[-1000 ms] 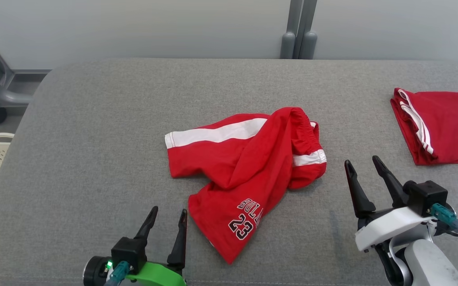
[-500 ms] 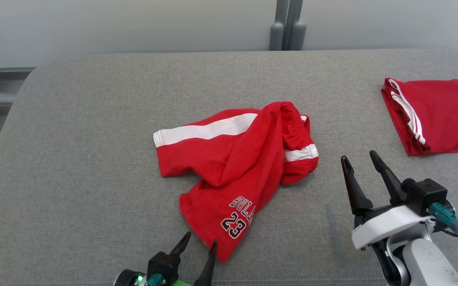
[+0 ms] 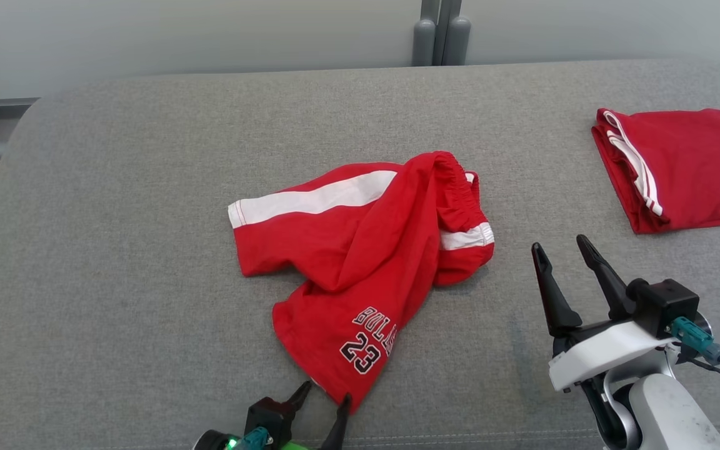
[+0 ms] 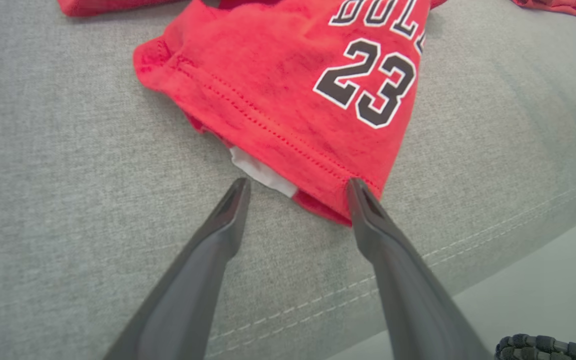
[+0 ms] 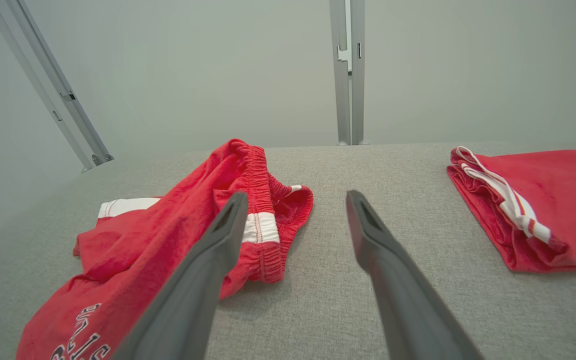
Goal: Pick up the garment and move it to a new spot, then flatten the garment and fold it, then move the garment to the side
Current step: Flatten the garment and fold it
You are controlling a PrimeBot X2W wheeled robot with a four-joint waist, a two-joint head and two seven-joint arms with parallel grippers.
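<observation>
The red basketball shorts (image 3: 366, 250) lie crumpled near the middle of the grey fabric-covered worktop (image 3: 116, 219), and flattening them looks to be in hand. The left gripper (image 4: 298, 183) has its jaws released and spread wide, holding nothing. In the left wrist view the two tips bracket the nearest hem corner of the leg printed "23", one tip at the hem's edge and the other on bare cloth just beside a flash of white lining; whether either presses the fabric I cannot tell. The right gripper (image 3: 558, 242) is likewise released and empty, above the worktop just beside the bunched waistband end. The next move probably calls for the left jaws to slide forward over the hem and pinch through both layers before lifting. The shorts' long axis runs diagonally: the printed leg points toward the robot, the elastic waistband lies at the far right, and the white-striped leg splays to the robot's left. A folded red garment (image 3: 691, 169) sits well apart at the right.
</observation>
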